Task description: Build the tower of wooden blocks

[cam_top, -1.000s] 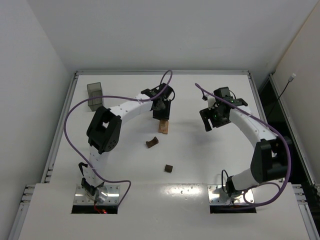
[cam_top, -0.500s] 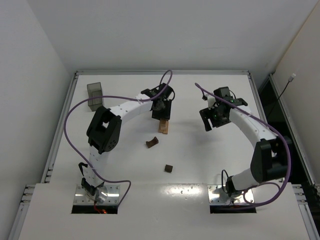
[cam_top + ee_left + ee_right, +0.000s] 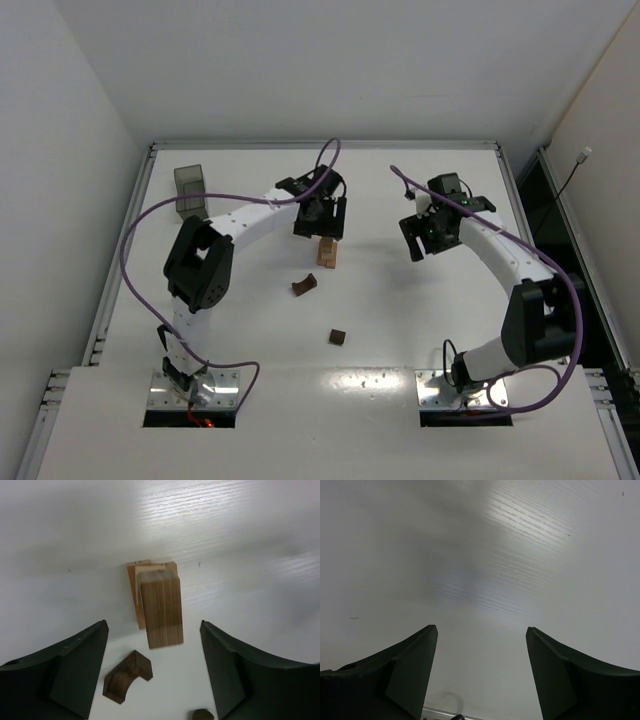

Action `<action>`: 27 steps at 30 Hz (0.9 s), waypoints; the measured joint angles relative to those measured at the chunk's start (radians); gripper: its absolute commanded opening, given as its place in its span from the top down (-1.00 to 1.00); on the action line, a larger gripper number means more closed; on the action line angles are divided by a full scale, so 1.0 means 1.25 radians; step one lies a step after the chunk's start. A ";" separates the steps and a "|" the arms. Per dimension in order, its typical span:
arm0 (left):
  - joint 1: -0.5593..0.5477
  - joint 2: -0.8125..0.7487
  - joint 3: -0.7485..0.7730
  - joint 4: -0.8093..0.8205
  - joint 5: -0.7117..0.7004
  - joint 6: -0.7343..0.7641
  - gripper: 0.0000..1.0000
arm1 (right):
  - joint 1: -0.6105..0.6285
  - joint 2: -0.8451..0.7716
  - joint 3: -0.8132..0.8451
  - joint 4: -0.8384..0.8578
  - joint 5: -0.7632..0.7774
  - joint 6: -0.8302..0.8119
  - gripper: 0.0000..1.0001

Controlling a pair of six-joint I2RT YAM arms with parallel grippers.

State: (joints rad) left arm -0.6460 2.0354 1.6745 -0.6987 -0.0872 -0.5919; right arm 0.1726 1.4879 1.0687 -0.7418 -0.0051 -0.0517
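1. Top view: your left gripper (image 3: 321, 226) has let go of the wood block tower (image 3: 327, 252) and pulled up and slightly to the far side. A moment ago it sat right down on the stack. The tower stands alone on the table (image 3: 250, 340), around the middle and a little to the far side. The right gripper (image 3: 424, 240) has not moved and hangs well to the tower's right.

2. Also in the top view, two pieces are still loose. The dark arch piece (image 3: 305, 285) lies just near and left of the tower, and the small dark cube (image 3: 338, 337) lies nearer still. The grey bin (image 3: 189, 190) sits at the far left, out of the way.

3. Left wrist view: the jaws are spread wide, with fingers (image 3: 80, 665) on either side of the tower (image 3: 159, 607) and touching nothing. A darker tan block stands on a paler tan piece and seems steady, though I can't judge how square it sits. The arch (image 3: 127, 676) lies below it.

4. Right wrist view: the jaws are spread over bare table with nothing between the fingers (image 3: 410, 670).

5. In my judgement that placement is done, and the arch or the cube looks like your next pick.
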 measured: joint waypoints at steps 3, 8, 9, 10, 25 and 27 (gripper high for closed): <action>-0.003 -0.089 -0.058 0.011 0.001 0.020 -0.64 | 0.000 -0.021 -0.003 0.006 0.011 0.000 -0.37; -0.013 -0.328 -0.219 0.033 0.008 0.079 -0.57 | 0.000 -0.108 -0.025 0.021 0.071 -0.008 -0.37; -0.012 -0.374 -0.260 0.042 0.008 0.092 -0.54 | 0.000 -0.122 -0.029 0.027 0.088 -0.014 -0.37; -0.009 -0.407 -0.293 0.043 0.008 0.100 -0.34 | 0.000 -0.133 -0.032 0.033 0.104 -0.025 -0.37; 0.099 -0.475 -0.626 0.030 0.207 -0.018 0.31 | -0.001 -0.175 -0.036 0.048 0.186 -0.130 -0.37; 0.099 -0.432 -0.604 0.044 0.240 -0.040 0.25 | -0.001 -0.175 -0.036 0.047 0.185 -0.130 -0.37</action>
State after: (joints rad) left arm -0.5228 1.4956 0.9199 -0.6434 0.2134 -0.6422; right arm 0.1715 1.2690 1.0237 -0.6827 0.2260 -0.2142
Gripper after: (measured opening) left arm 0.356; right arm 0.685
